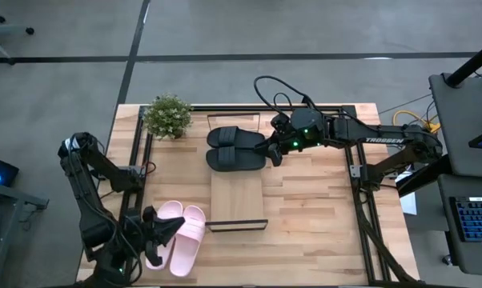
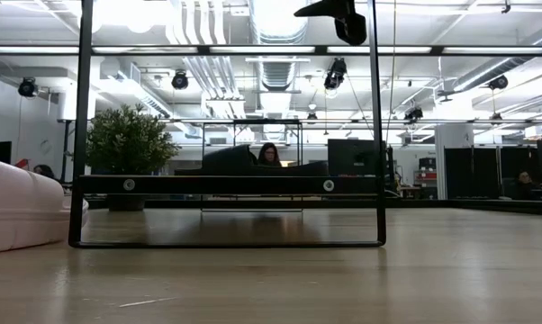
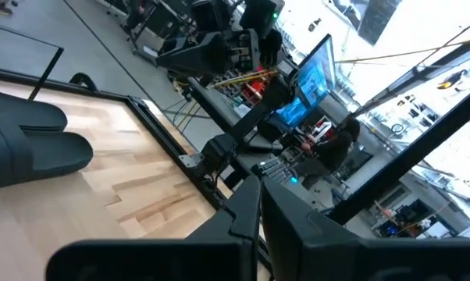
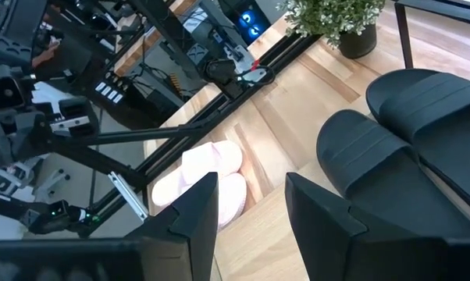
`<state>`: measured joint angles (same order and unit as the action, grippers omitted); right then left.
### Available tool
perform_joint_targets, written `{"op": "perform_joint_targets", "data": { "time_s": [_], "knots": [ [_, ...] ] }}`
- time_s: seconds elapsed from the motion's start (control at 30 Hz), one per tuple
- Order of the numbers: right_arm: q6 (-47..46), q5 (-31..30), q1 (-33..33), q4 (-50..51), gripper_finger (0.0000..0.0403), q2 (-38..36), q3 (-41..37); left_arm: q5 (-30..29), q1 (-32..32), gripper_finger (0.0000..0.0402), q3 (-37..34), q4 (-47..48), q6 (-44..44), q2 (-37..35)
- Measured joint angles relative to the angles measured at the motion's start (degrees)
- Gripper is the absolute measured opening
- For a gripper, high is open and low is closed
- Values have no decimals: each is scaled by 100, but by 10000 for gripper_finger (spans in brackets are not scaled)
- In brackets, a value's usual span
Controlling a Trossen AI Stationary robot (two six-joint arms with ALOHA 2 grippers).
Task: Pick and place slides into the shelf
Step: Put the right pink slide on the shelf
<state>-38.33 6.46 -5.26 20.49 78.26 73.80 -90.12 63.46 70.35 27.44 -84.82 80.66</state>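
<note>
The black slides [image 1: 234, 148] lie side by side on the far end of the shelf [image 1: 238, 200], their long axes running left to right across the table, crosswise to the shelf's own length. Their rounded ends point toward the left side of the table, toward the potted plant [image 1: 167, 116] that stands just beside them at the table's far left corner. The right gripper [image 1: 275, 152] sits at the right-hand ends of these two slides, its fingers [image 4: 192, 222] standing apart with a clear gap between them; in the right wrist view nothing lies between the fingers, and the black pair shows just beyond them.

The pink slides [image 1: 179, 234] lie side by side on the wooden tabletop [image 1: 313, 216] near its front left corner, just left of the shelf's near end. Their long axes run roughly front to back, tilted a little to the right at the far end. The left gripper [image 1: 149, 232] is high above the left edge of the pink pair with its jaws shut, well clear of both slides.
</note>
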Motion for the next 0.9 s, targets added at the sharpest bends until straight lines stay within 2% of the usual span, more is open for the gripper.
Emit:
{"op": "perform_joint_targets", "data": {
  "time_s": [0.17,0.63,0.9],
  "knots": [
    [0,9,-1,-4,141,0,0,-6,2,0,-19,3,-129,267],
    [-26,134,-2,-9,141,0,2,-16,0,0,-322,-4,-1921,739],
    [-112,195,-2,-10,141,2,2,-5,0,0,-382,-156,-2297,942]
  ]
}}
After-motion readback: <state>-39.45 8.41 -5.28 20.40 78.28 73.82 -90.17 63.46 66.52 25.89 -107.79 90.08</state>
